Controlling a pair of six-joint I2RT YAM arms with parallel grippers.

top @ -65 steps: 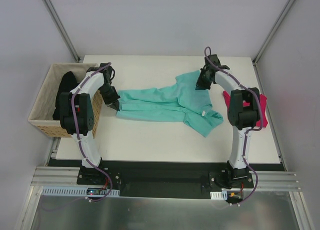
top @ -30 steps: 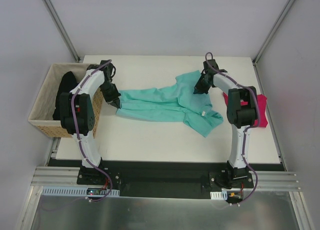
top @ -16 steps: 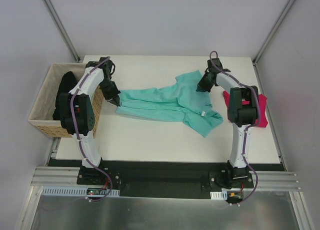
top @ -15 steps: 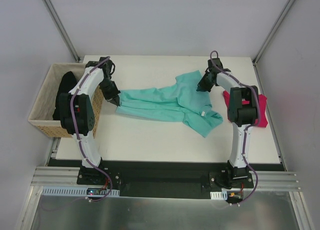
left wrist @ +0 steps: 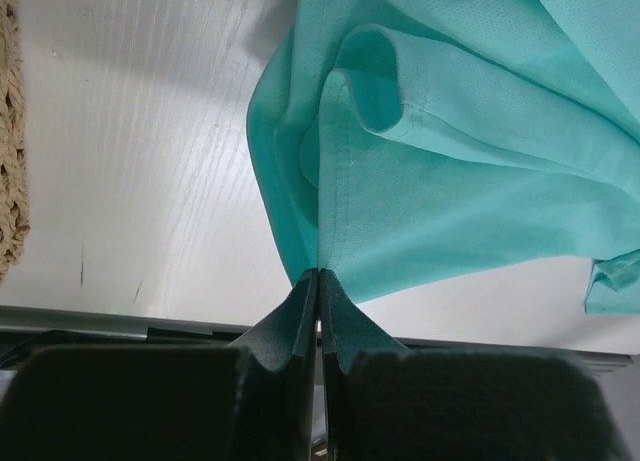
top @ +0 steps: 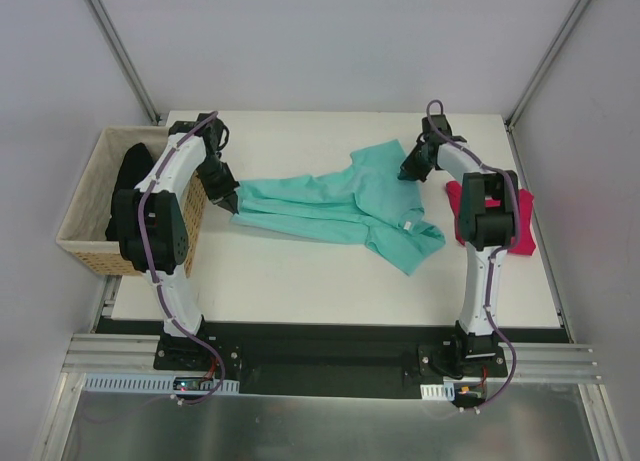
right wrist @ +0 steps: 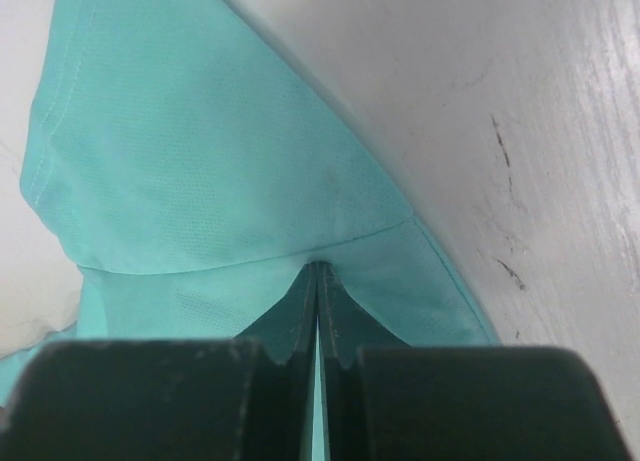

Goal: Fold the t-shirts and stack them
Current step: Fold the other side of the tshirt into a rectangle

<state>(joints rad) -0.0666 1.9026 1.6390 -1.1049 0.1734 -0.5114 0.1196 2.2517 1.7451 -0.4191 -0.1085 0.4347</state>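
A teal-green t-shirt [top: 335, 203] lies stretched across the middle of the white table [top: 330, 281], bunched and twisted. My left gripper [top: 226, 203] is shut on its left hem end, where the cloth [left wrist: 420, 161] fans out from the closed tips [left wrist: 319, 273]. At the shirt's upper right corner my right gripper [top: 405, 174] is shut on the teal cloth [right wrist: 220, 171], pinched at a seam [right wrist: 317, 265]. A magenta-pink t-shirt [top: 520, 226] lies at the table's right edge, partly hidden behind the right arm. A black t-shirt lies in the basket.
A tan woven basket [top: 85, 243] stands off the table's left edge, close to the left arm; its rim [left wrist: 10, 131] shows in the left wrist view. Grey walls and metal posts enclose the table on three sides.
The left gripper has risen a little and the right one has come down a little; the teal-green t-shirt lies much as before. Both grips stayed shut.
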